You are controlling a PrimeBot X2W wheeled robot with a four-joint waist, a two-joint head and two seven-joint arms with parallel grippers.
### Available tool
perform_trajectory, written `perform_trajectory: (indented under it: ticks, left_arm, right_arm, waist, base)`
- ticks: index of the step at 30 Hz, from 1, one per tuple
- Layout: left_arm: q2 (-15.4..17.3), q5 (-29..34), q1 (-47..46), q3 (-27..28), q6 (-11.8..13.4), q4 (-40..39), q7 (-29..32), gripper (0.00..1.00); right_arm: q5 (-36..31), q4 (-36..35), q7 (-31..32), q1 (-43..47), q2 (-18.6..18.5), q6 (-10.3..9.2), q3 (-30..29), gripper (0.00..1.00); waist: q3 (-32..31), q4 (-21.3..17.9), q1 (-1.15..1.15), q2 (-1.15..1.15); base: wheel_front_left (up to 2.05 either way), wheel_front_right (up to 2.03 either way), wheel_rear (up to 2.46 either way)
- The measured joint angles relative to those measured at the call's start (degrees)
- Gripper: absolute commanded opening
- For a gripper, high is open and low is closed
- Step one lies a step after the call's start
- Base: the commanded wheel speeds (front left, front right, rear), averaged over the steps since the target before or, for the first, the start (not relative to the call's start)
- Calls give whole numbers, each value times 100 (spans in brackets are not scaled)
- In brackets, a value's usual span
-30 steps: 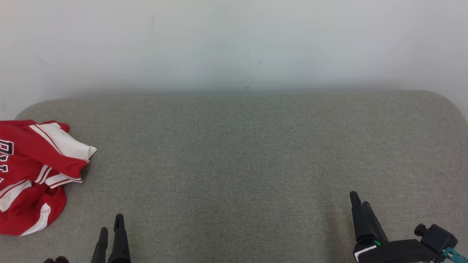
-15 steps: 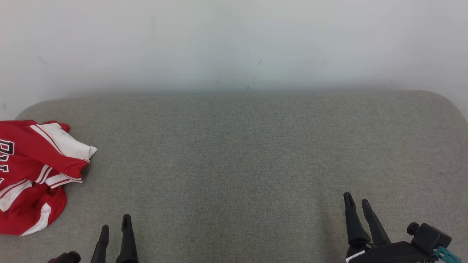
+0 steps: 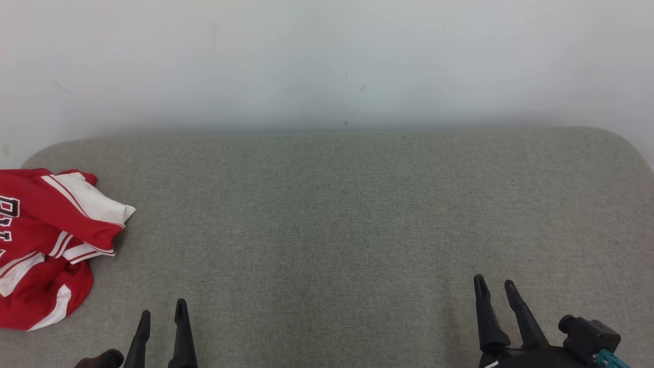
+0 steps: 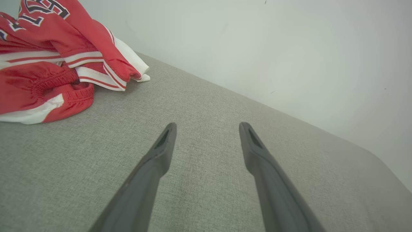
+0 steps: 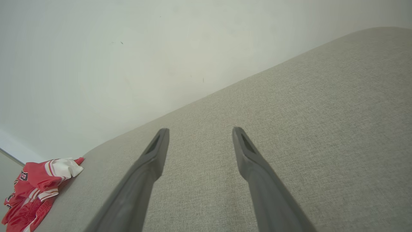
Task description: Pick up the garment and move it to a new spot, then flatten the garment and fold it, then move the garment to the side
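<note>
left tool [image 3: 162, 307]: fingers spread, empty, near left over the grey counter [image 3: 327, 204] | right tool [image 3: 494, 281]: fingers spread, empty, near right | jersey [image 3: 41, 245]: crumpled heap at the counter's left edge, left of the left tool, apart from both tools | wall [image 3: 327, 61]: pale, behind the far edge

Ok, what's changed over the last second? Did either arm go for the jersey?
The right gripper turned at the wrist, so its two fingers now show side by side, and drew back slightly. The left gripper also turned at the wrist. Nothing was gripped; both are open. The garment lies unmoved, crumpled on the grey surface.
</note>
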Motion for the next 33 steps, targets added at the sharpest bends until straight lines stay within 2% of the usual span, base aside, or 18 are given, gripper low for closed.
perform_trajectory:
  ticks: [20,33]
  left_arm:
    - [44,1095,1,-76,82,19,-244,100]
    - [-10,1653,5,-31,-271,-1,-380,100]
  right_arm:
    - [-1048,9,-308,85,-2,0,24,100]
    - [-1481,58,-500,118,-5,0,-120,100]
  waist:
    - [14,-3,0,0]
    - [19,-13,0,0]
  base:
    - [0,0,0]
    - [0,0,0]
